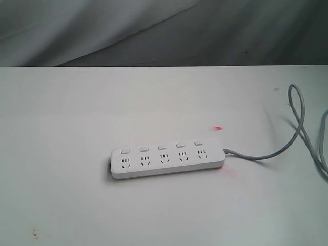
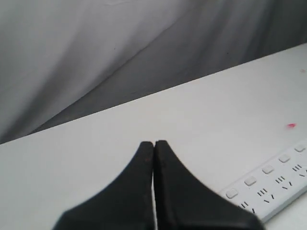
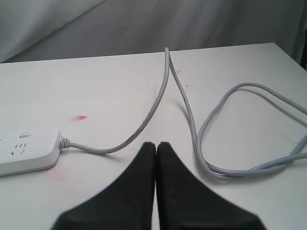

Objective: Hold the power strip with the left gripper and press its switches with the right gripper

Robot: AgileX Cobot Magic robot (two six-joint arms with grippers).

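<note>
Power strip (image 1: 168, 161) lies on table (image 1: 61, 154), left claw (image 2: 154, 143) and right claw (image 3: 156, 144) both pressed together

A white table (image 1: 77, 205) fills most of the exterior view; behind its far edge hangs a grey cloth (image 1: 154, 31), creased in long slanting folds — paler at the left, darker at the right; on the tabletop, right of centre, lies a small red mark (image 1: 219, 128), bright and slightly elongated; nearer the camera and a little to its right sits a fainter pink smudge (image 1: 229, 171); a tiny brown speck (image 1: 35, 234) shows near the front left corner — a paler fleck (image 1: 275, 89) lies toward the far right; both wrist views catch the red mark too, flat on the surface.
</note>
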